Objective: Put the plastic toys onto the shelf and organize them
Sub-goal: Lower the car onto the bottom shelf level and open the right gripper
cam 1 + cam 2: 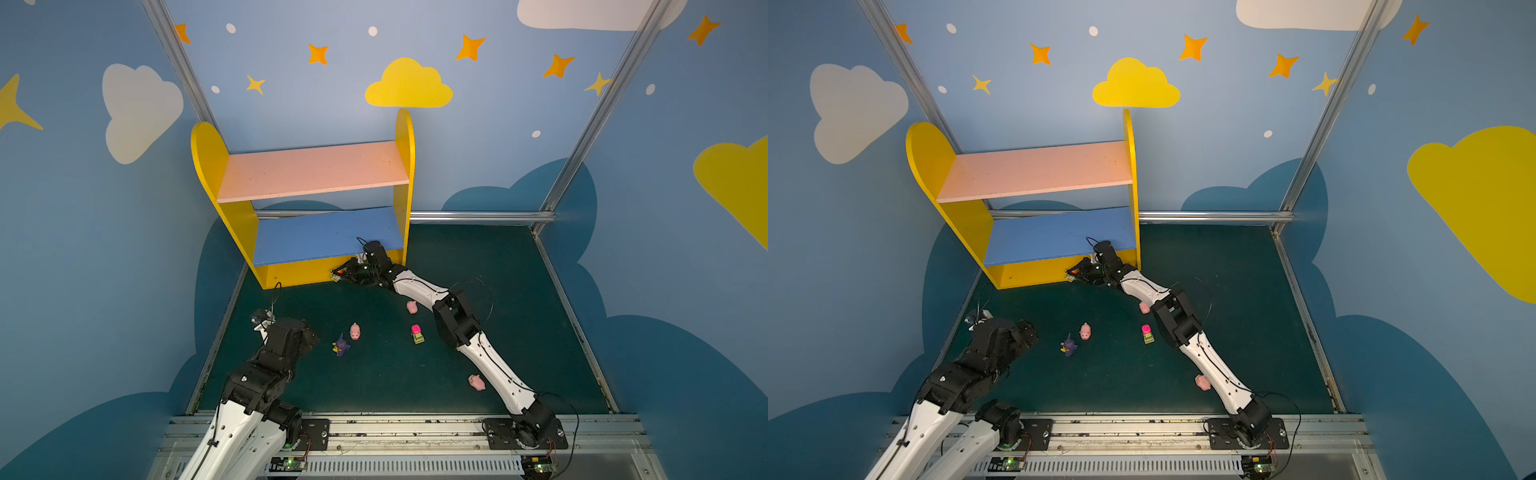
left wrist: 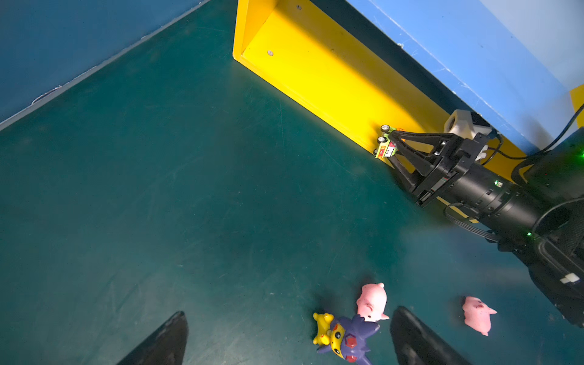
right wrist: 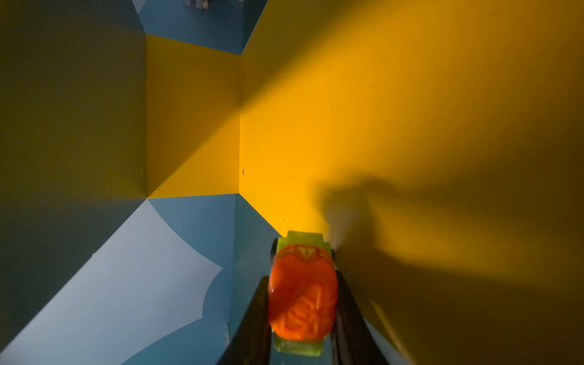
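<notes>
your right gripper (image 2: 393, 147) is clamped on the orange-topped car (image 3: 301, 294), jaws narrow on its flanks, at the front edge of the shelf's (image 1: 208, 158) yellow bottom board, reaching in under the blue board; whether the car touches the yellow board i cannot tell. it rides tipped, wheels out sideways, so before you let go, you likely need to stay below the blue board (image 1: 328, 237), roll the wrist until the wheels face down, then move in over the yellow bottom board and lower until they bear. open slowly: the car is hard, glossy plastic on small round wheels and will probably roll on the smooth painted board, so park it away from the front edge. both the blue board and the pink upper board (image 1: 311, 170) are flat and bare. your left gripper (image 2: 290, 311) hangs spread wide and empty near the purple-hooded figurine (image 1: 340, 345), spiky and awkward, and a rounded pink pig (image 1: 354, 331) just beside it. the pink-topped car (image 1: 417, 333) and two more pigs lie on the scuffed, dull mat near the right arm.
</notes>
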### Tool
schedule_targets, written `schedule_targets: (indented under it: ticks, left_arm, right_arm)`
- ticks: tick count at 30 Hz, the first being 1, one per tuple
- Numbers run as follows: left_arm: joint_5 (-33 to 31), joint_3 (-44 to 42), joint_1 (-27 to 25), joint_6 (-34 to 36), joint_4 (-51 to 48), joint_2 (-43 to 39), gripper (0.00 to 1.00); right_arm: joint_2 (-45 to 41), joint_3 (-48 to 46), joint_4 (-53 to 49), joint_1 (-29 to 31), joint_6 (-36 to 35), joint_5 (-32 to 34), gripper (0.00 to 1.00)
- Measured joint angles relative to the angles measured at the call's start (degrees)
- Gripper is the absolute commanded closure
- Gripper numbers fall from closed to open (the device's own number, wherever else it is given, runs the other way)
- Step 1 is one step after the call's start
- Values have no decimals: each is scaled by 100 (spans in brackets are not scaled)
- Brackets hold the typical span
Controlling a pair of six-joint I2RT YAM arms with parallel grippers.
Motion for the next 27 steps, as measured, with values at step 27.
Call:
schedule_targets:
  ticks: [27]
  left_arm:
    - [125, 0, 0, 17, 46, -199, 0]
  right_arm:
    - [17, 15, 179, 2, 52, 879, 62]
